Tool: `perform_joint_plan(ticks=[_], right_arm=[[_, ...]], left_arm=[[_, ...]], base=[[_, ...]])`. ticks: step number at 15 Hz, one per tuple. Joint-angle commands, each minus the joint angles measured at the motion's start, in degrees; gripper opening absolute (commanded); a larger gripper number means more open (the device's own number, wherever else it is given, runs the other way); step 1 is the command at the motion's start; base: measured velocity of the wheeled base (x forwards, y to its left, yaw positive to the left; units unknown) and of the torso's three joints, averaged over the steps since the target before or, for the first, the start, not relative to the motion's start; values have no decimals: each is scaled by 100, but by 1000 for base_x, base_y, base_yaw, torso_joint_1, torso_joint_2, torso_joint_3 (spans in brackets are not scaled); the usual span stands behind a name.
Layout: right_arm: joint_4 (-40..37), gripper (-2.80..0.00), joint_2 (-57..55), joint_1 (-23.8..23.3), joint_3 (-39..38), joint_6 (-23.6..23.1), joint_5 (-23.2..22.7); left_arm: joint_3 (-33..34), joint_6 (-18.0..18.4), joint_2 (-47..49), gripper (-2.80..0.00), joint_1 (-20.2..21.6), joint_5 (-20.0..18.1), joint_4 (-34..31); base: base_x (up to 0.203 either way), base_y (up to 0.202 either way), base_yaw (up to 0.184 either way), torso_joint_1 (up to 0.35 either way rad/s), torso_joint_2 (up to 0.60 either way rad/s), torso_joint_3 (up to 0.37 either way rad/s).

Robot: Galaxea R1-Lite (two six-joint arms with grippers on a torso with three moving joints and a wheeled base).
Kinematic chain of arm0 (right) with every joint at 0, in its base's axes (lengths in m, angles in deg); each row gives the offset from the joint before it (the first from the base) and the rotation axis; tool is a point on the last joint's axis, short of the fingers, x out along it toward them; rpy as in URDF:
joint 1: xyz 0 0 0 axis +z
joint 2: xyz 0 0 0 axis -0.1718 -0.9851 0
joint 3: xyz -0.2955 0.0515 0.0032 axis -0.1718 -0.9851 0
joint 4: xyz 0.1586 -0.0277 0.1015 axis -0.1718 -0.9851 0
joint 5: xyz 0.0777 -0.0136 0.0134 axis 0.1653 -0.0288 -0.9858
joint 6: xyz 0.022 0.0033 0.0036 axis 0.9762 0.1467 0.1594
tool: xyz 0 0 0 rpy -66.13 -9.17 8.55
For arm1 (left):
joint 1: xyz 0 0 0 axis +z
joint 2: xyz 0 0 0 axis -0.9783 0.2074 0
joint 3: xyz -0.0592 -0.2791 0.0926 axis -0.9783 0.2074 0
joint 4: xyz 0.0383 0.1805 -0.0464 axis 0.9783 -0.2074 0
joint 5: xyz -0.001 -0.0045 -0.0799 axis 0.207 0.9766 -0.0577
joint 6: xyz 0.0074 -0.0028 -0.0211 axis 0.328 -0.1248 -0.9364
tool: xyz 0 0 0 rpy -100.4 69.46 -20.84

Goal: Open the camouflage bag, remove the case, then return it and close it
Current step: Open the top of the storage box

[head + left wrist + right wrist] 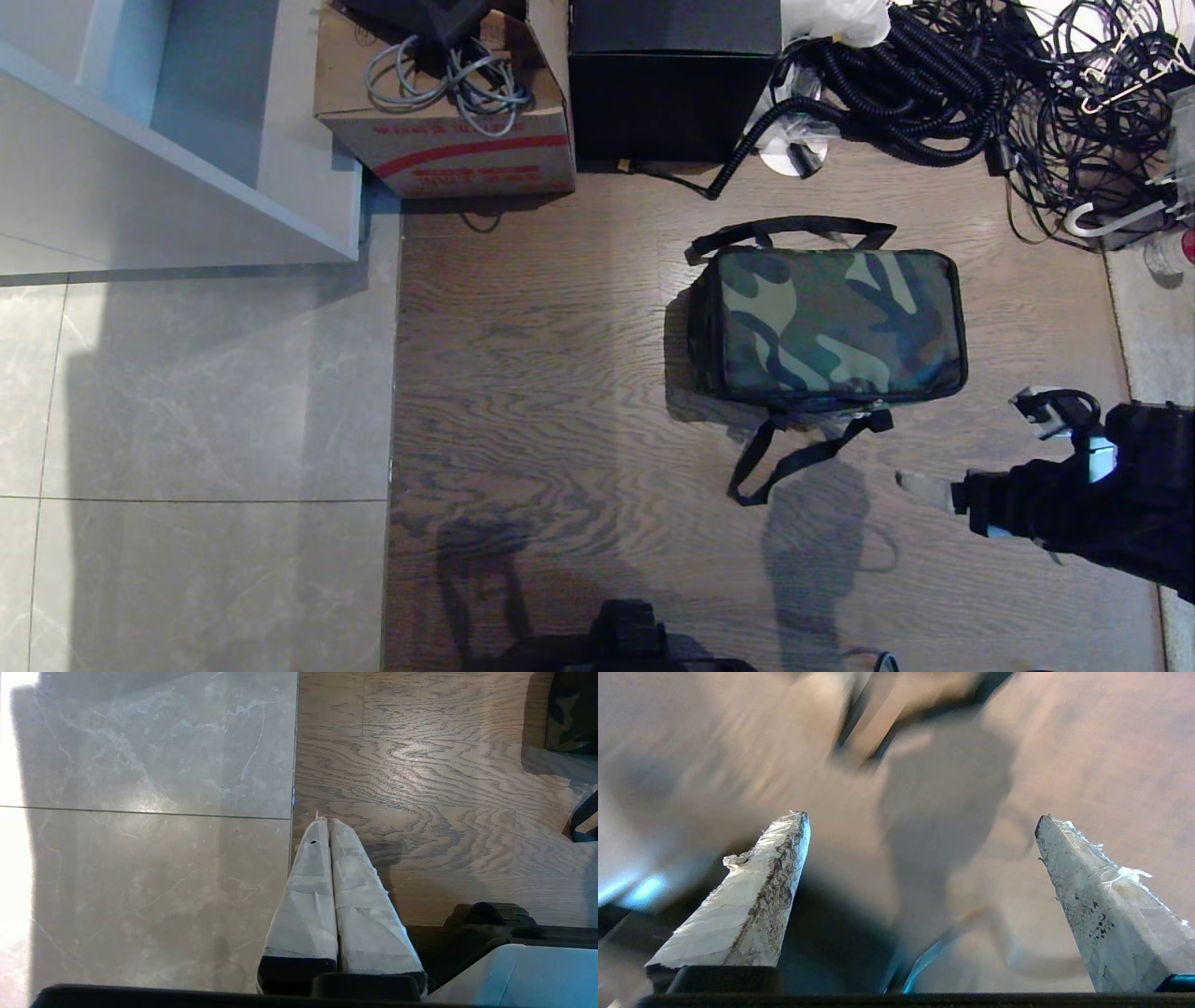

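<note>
On your far left, a pale shelf unit (187,140) juts over the grey tile floor (187,420), whose edge meets the wood floor (523,373) in a straight seam running near to far. Your left end effector (325,823) hangs just over that seam, its taped fingers (308,896) pressed together, clenched on nothing. Along the far edge stand a cardboard carton (448,121) with grey cables (448,79) spilling over its rim, and just right of it a black box (672,79). Between these and the robot the wood lies open. Right of centre you have the camouflage bag (831,322) lying flat and zipped shut on the wood floor, one black strap (789,229) looped along its far side, another (794,457) trailing off its near edge. Beyond it, a tangle of black cords (952,84) crowds the far right corner. Your right end effector (976,443) hovers near the bag's near right corner, apart from it, released, with its fingers (752,905) spread wide and nothing between them.
</note>
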Motion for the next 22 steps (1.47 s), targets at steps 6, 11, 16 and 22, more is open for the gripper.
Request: perform_joint_plan(ticks=[6, 11, 16, 22], right_arm=[[2391, 0, -1811, 709, 758, 833, 759], [2221, 0, -1827, 1250, 801, 1127, 1064], [2532, 0, -2246, 1279, 1114, 1137, 1595], [2550, 0, -2576, 1245, 1517, 1326, 1879]], left_arm=[[0, -2, 0, -280, 0, 2, 0], [0, -2, 0, -280, 0, 2, 0], [0, -2, 0, -280, 0, 2, 0], [0, -2, 0, -280, 0, 2, 0]], base=[[0, 0, 0, 0, 0, 0], [0, 0, 0, 0, 0, 0], [0, 0, 0, 0, 0, 0], [0, 0, 0, 0, 0, 0]])
